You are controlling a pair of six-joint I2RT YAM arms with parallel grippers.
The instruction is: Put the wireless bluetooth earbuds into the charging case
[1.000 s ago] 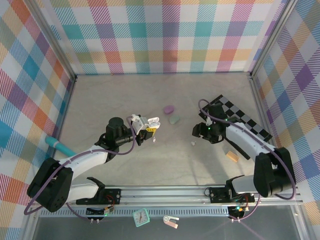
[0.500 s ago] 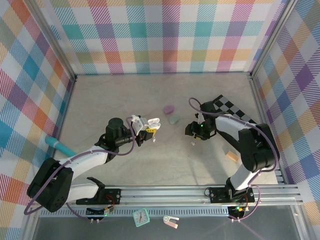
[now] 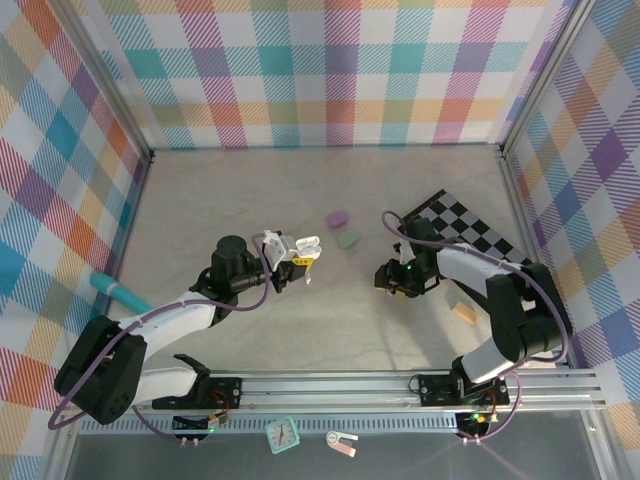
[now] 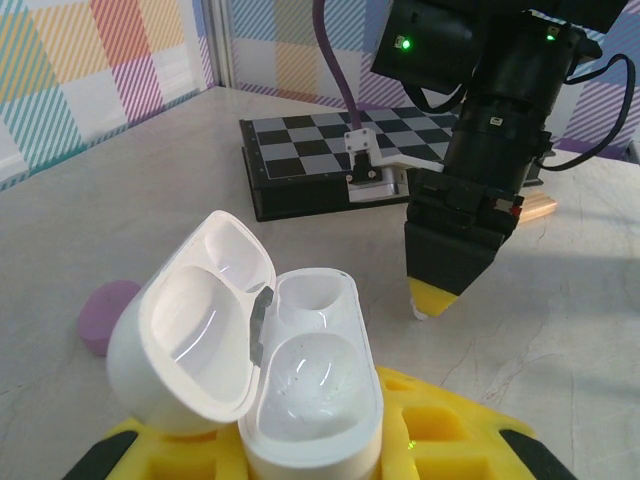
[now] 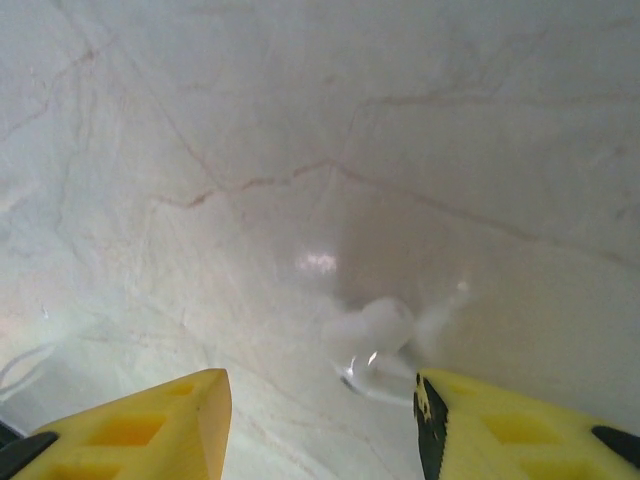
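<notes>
Since the white earbud [image 5: 378,330] is tiny, light, hard glossy plastic, it will likely skid or flick out of a careless pinch. Best hold looks like across the rounded bud body, fingers square to it, gentle squeeze. It lies on the marbled bench [image 5: 300,120], between the fingers of the right gripper [image 5: 318,385] and just beside the right-hand one, so the close may nudge it sideways first. Right gripper is about half open, nothing pinched yet.

Right arm pose: reached in toward bench centre, wrist bent so the gripper points nearly straight down, tip almost on the bench over the bud, in front of the checkerboard slab [image 4: 330,160].

Left arm: stretched forward and inward, left gripper [image 3: 285,255] clamped on the base of the white charging case [image 4: 300,390], held off the bench. Lid is hinged open and both sockets look empty. Case mouth faces up and toward the right gripper, near it but apart.

Purple case [image 3: 338,217] and mint case [image 3: 348,240] sit on the bench between the arms, untouched. Wooden block [image 3: 463,312] lies off to the right.
</notes>
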